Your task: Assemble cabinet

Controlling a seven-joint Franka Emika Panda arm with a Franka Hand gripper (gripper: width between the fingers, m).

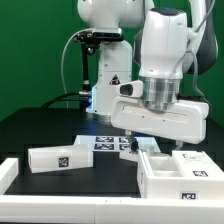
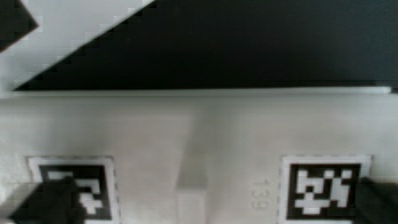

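White two-finger hand (image 1: 148, 143) hangs right over a white tagged panel behind the white boxy cabinet body (image 1: 175, 172) of tagged flat panels. Its dark fingers (image 2: 32, 205) are spread wide either side of the panel's raised middle ridge, contact unclear. Danger: an off-centre squeeze skews the panel, or it slips on lifting. Count: one tagged panel beneath the hand, one cabinet body in front of it, one small white tagged block (image 1: 60, 157) well off toward the exterior view's left, one thin flat white marker board (image 1: 108, 143) just beyond.
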